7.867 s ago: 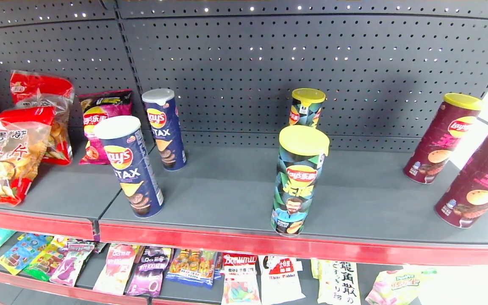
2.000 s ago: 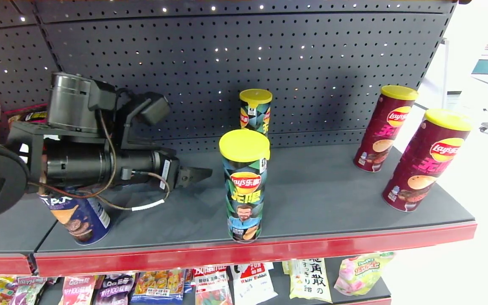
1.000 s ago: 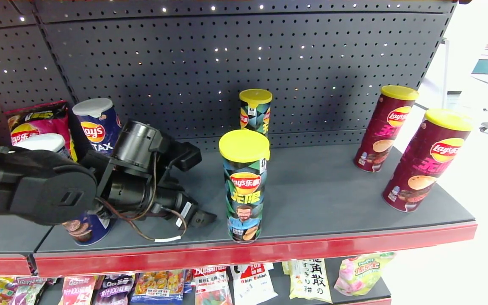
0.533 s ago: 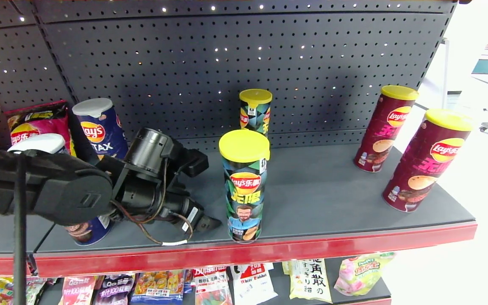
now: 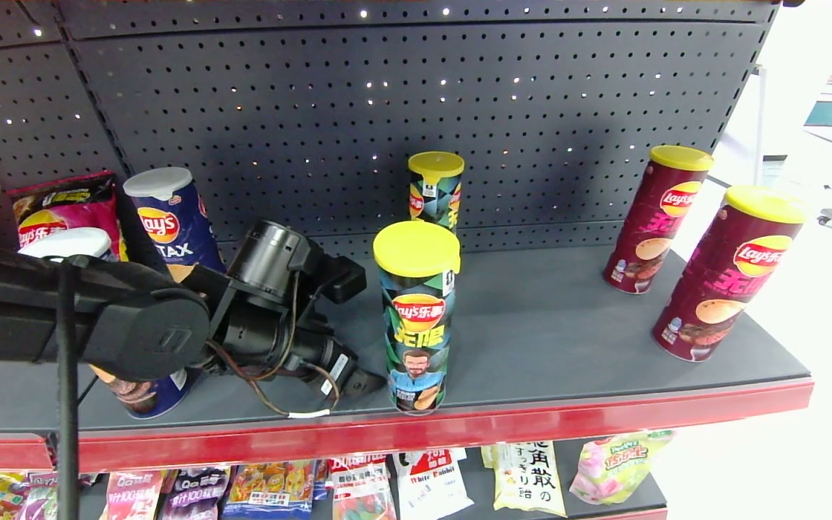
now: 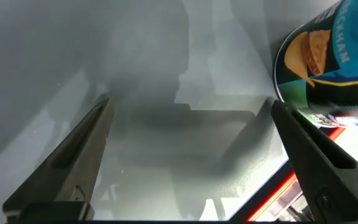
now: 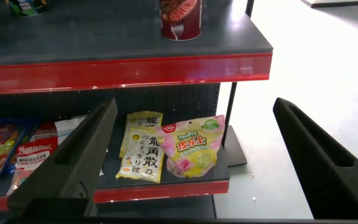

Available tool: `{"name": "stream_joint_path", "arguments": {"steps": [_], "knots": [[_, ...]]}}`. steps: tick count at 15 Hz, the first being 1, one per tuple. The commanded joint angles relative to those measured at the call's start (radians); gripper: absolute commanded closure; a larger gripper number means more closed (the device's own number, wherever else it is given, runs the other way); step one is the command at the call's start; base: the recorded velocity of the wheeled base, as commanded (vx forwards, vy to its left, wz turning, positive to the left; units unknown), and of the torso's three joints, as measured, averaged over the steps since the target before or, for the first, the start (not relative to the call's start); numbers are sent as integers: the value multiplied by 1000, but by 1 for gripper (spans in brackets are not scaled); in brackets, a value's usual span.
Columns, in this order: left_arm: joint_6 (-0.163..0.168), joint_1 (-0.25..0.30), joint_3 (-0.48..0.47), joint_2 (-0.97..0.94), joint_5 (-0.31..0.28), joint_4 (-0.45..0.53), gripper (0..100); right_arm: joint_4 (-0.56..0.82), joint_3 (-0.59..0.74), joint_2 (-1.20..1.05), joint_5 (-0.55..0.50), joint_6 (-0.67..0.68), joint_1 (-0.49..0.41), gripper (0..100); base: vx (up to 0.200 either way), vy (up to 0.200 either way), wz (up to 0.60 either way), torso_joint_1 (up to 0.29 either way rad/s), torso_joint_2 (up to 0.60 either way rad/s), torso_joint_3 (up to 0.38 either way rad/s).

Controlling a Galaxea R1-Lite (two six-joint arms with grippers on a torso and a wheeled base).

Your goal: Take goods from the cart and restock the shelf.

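My left gripper (image 5: 367,380) hangs low over the grey shelf (image 5: 568,325), just left of the base of the front green chip can (image 5: 416,318) with a yellow lid. In the left wrist view the left gripper (image 6: 191,106) is open with nothing between its fingers, and the green can (image 6: 328,62) stands off to one side of them. My right gripper (image 7: 194,102) is open and empty, below the shelf's red front edge (image 7: 129,71).
A second green can (image 5: 434,188) stands at the back. Two maroon cans (image 5: 658,217) (image 5: 726,274) stand at the right end. Blue cans (image 5: 170,217) and chip bags (image 5: 62,209) fill the left side. Snack packets (image 7: 191,149) lie on the lower shelf.
My left arm has come in from out of view and slid right, bringing its gripper close to the base of the front green can. The cans have not moved.
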Motion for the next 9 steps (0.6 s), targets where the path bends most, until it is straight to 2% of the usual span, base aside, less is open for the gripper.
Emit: {"name": "stream_joint_path", "arguments": {"steps": [1, 9], "knots": [[0, -5, -5, 5, 0, 0, 0, 0, 0, 0, 0, -1, 0, 0, 0, 0, 0, 0, 0, 0], [-4, -15, -22, 14, 0, 0, 0, 0, 0, 0, 0, 0, 0, 0, 0, 0, 0, 0, 0, 0]]}}
